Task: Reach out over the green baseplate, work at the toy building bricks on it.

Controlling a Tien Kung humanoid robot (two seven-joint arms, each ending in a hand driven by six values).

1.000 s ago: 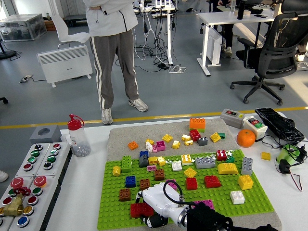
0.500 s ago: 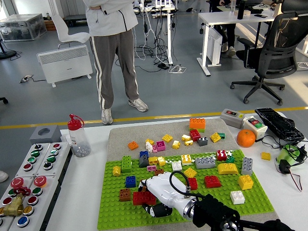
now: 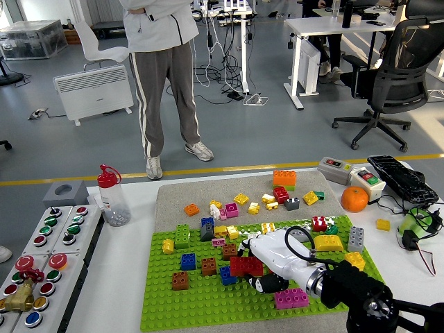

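- While the right hand point(image 3: 267, 262) reaches in from the lower-right corner over the green baseplate point(image 3: 208, 305), it sits approx. mid-plate, white fingers curled round a red brick point(image 3: 246, 266) — closed on it, as far as can be seen.
- Red brick: at the hand's left side, long axis approx. left-right across the baseplate. Whether it's seated on the studs or lifted just clear can't be told.
- Neighbours, relative to the red brick: blue brick point(image 3: 227, 275) touching or just beside its lower-left corner; brown brick point(image 3: 209, 266) near, further left; second brown brick point(image 3: 180, 280) beyond that, lower-left; blue square brick point(image 3: 188, 261) left, well apart.
- Magenta brick point(image 3: 291, 298) lies below-right of the red brick, near the wrist, under the forearm line.
- Key relation, as a judgement: open studs lie to the left and below-left of the red brick, twd the baseplate's near-left area; right of it the hand's own bulk hides the studs. Still, any set-down or press prob. goes rightward, and the blue brick's closeness is the snag — could get nudged.
- Left hand: not in view; right arm is the only one near the work.
- Person stands beyond the worktop's far side, hands not over it.
- Loose bricks on the grey mat point(image 3: 173, 194) behind the baseplate, well apart from the red brick.
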